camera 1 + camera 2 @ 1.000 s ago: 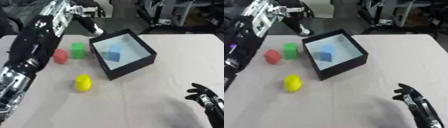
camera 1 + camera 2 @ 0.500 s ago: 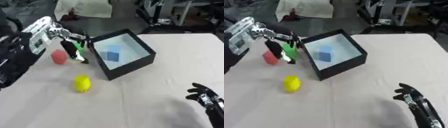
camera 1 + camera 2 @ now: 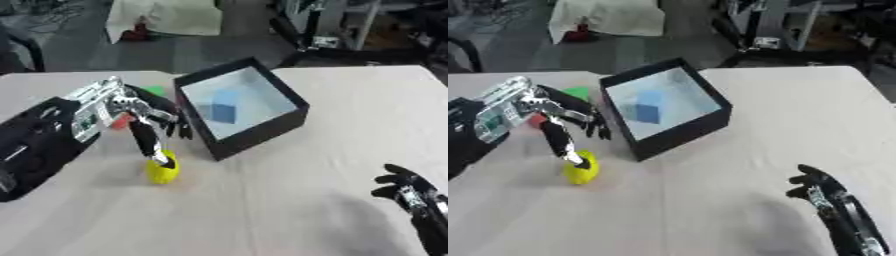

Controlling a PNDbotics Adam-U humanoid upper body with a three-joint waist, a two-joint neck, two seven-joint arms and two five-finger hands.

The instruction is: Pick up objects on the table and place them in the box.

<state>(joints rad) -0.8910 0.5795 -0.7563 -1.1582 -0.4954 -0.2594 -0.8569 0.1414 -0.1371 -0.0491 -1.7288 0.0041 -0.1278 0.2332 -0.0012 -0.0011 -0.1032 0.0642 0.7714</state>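
Right hand (image 3: 409, 189): your idle hand, nearest you, well right of the box, fingers relaxed, holding nothing.
Yellow object (image 3: 163, 170): rounded, long axis upright; near the box's near-left corner.
Left hand (image 3: 144, 122): fingers spread; one fingertip on the yellow object's top. Half a second ago you had it up beside the red and green objects.
Box (image 3: 259, 133): black, open; blue cube (image 3: 225, 112) inside.
Red object (image 3: 120, 122), green object (image 3: 577, 92): left of box, mostly hidden.
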